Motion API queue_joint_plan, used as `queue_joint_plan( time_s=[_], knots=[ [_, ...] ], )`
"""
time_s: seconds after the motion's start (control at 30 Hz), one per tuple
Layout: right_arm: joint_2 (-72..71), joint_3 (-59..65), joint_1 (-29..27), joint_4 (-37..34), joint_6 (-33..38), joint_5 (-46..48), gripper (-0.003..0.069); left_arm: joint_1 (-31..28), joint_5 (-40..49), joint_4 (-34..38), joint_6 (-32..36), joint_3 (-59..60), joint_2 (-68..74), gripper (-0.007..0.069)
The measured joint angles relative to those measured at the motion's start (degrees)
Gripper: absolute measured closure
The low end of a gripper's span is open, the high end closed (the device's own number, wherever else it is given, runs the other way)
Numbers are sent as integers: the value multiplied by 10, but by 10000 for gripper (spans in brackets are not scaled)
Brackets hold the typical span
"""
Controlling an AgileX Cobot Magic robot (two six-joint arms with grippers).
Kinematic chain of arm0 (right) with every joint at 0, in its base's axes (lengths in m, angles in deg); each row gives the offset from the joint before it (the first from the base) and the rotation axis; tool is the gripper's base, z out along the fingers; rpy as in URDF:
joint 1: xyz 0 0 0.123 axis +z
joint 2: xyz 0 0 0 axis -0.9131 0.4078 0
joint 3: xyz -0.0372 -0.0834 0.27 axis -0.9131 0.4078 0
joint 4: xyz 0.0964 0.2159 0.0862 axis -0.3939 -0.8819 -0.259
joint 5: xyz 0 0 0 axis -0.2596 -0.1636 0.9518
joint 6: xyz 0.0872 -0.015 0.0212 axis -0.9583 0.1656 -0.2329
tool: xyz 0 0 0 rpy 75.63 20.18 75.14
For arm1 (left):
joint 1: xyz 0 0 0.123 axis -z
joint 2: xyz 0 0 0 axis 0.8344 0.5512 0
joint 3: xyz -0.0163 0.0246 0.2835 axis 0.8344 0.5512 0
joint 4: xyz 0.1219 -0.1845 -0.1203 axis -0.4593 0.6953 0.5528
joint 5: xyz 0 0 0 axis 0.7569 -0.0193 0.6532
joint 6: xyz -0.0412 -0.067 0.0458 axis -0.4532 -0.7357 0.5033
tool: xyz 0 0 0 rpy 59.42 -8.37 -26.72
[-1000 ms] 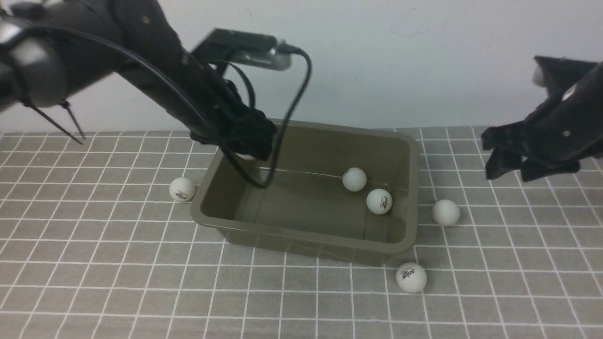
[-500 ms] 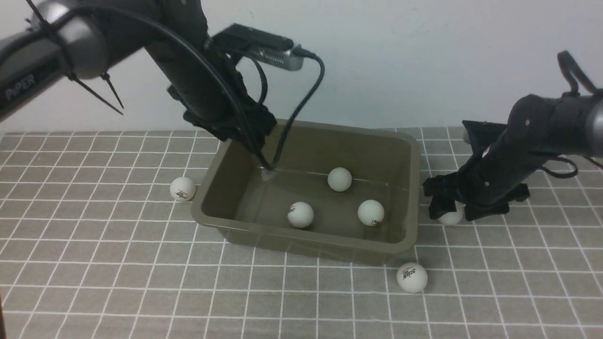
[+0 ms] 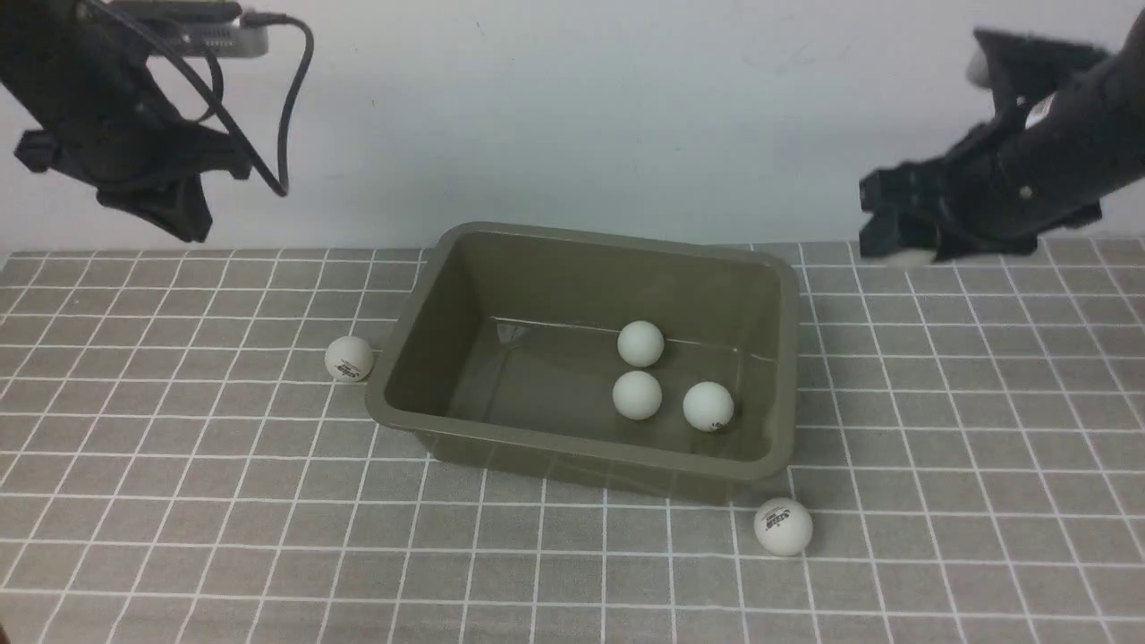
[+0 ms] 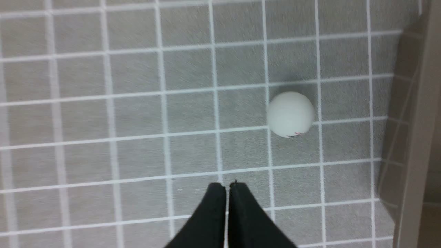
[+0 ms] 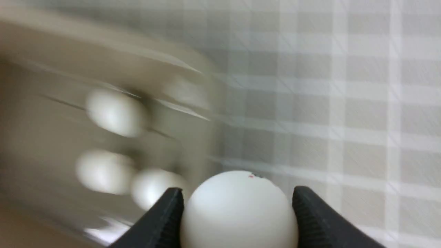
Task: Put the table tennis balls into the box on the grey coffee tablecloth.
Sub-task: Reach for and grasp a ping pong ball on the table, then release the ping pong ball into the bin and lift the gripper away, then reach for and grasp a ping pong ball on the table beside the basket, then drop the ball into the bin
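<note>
white ball (image 5: pixel 237 213) sits clamped in the right gripper (image 3: pixel 905 250), high at the far right; the box (image 3: pixel 580 450), holding three balls (image 3: pixel 640 343), lies left of it and nearer. left gripper (image 4: pixel 227 188) is pinched shut, empty, far left.

No word, number or brand can be read anywhere; only small printed marks show, all on table tennis balls. The left ball (image 3: pixel 349 359), lying on the checked cloth just left of the box (image 3: pixel 581 452), carries a dark logo on its lower near face, in print too small to make out. In the left wrist view only a sliver of dark and red print shows at that ball's edge. The near-right ball (image 3: pixel 783 526), by the box's near right corner, bears a dark logo across its upper face, blurred into illegible strokes. Inside the box, the rightmost ball (image 3: pixel 708 406) has a dark speck low down. The held ball (image 5: pixel 237 217), between the fingers of the right gripper (image 5: pixel 237 195), shows a tiny red dot and a dark fleck near its top, neither legible.
</note>
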Motion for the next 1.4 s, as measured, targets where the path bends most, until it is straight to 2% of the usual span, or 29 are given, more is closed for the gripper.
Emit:
queue_joint_plan(
  time_s=[0.1,0.2,0.27,0.33,0.37,0.4,0.43,0.5,0.6,0.67,0.77,0.8,0.83,0.87,0.97,1.0,1.17,1.27,1.4],
  knots=[
    [-4,-1,41,-22,27,-12,296,3,-1,29,23,1,37,593],
    [20,-1,77,-33,38,-12,282,11,-6,54,40,1,76,504],
    [42,-1,94,-35,40,-13,218,17,-9,61,45,1,100,391],
    [56,0,102,-35,40,-14,122,22,-21,62,46,1,117,293],
    [56,0,103,-35,40,-14,112,22,-21,62,46,1,117,293],
    [60,0,104,-34,40,-13,50,26,-35,62,47,1,131,207],
    [60,1,105,-32,40,-13,18,29,-43,63,47,1,139,168],
    [52,-1,105,-17,44,-4,-20,35,-64,64,54,1,155,74],
    [31,-11,105,11,46,27,-30,46,-79,64,60,1,168,25],
    [12,-25,105,34,40,61,-29,53,-87,63,61,1,177,26],
    [-26,-42,105,67,31,107,-2,59,-98,59,61,1,189,83],
    [-66,-48,105,101,18,141,52,61,-95,62,61,0,191,201],
    [-86,-50,105,118,18,157,87,62,-90,60,61,-1,191,268],
    [-106,-52,105,137,12,175,134,63,-80,52,60,-4,191,286],
    [-149,-53,105,175,5,219,253,66,-52,14,46,-21,189,277],
    [-152,-53,105,180,4,221,253,66,-47,11,41,-23,188,276],
    [-189,-18,105,200,-26,231,438,65,-14,-37,10,-73,137,276],
    [-200,48,105,200,-59,216,494,65,-9,-18,10,-98,80,276],
    [-192,141,105,183,-95,141,504,82,-2,45,25,-105,22,276]
  ],
)
